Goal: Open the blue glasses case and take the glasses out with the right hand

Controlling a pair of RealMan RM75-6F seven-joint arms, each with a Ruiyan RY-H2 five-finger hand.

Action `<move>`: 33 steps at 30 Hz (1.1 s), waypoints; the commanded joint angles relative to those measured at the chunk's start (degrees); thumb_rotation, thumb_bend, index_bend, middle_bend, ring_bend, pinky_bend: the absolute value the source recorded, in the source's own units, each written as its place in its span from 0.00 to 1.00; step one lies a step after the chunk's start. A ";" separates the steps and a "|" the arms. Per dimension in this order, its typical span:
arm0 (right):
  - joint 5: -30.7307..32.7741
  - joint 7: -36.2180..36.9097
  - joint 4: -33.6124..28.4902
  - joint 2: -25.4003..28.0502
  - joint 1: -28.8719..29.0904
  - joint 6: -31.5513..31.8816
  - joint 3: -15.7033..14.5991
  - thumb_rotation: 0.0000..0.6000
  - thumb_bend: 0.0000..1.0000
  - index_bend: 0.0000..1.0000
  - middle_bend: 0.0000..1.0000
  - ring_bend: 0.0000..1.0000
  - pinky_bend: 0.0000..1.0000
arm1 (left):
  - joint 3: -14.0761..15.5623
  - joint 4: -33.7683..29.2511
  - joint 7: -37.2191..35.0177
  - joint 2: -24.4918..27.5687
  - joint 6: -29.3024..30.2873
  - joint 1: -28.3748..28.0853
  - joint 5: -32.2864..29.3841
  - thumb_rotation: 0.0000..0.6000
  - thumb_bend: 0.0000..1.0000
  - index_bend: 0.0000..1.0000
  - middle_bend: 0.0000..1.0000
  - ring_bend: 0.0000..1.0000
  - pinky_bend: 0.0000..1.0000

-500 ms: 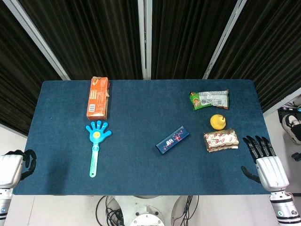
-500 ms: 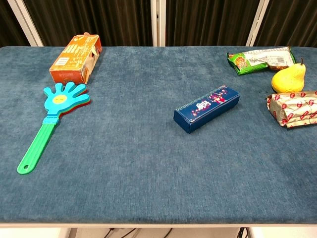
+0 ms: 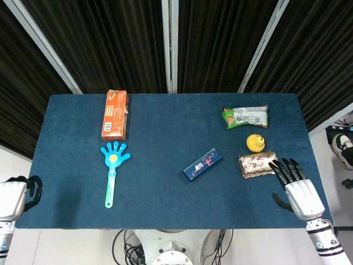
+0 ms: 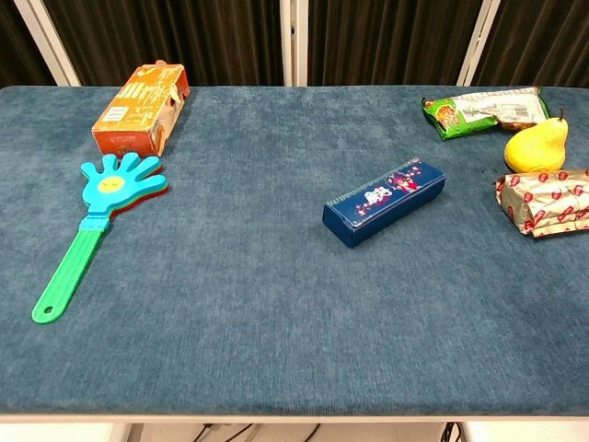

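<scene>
I see the dark blue felt-covered tabletop [image 3: 165, 116] filling the middle of the head view. In its upper left lies the orange cardboard carton [image 3: 115, 114], flat on its side. Just below it is the blue plastic hand-shaped clapper with a green handle [image 3: 112, 170], the handle pointing to the lower edge of the frame.

My right robot hand [image 3: 296, 190] is at the lower right of the head view, over the tabletop corner; its black fingers [image 3: 284, 170] are spread apart and hold nothing, the tips just beside the silver and red snack packet [image 3: 257, 164]. My left robot hand [image 3: 16, 196] is at the lower left, off the tabletop edge. Its fingers are curled inward and I see nothing in them.

The green snack bag [image 3: 245, 116] lies in the upper right. The blue rectangular glasses case with a printed lid [image 3: 202, 164] rests closed and slanted, a little right of centre, well apart from both hands. The yellow pear [image 3: 255, 142] sits between the green bag and the silver packet.
</scene>
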 commanded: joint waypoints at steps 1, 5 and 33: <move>0.26 -4.82 -2.72 -1.23 6.39 -9.44 2.33 1.00 0.24 0.06 0.10 0.00 0.00 | 0.00 0.03 -0.05 -0.02 0.10 0.06 0.03 1.00 0.36 0.69 0.71 0.55 0.54; 4.43 -8.06 -3.21 -4.06 12.68 -18.54 6.03 1.00 0.25 0.06 0.10 0.00 0.00 | -0.01 0.10 -0.17 -0.03 0.05 0.06 -0.02 1.00 0.36 0.69 0.71 0.55 0.54; 32.63 -23.84 7.43 -20.23 33.66 -39.31 11.62 1.00 0.35 0.21 0.17 0.00 0.00 | 0.00 0.08 -1.46 0.36 -0.32 0.02 -0.13 1.00 0.36 0.69 0.71 0.55 0.51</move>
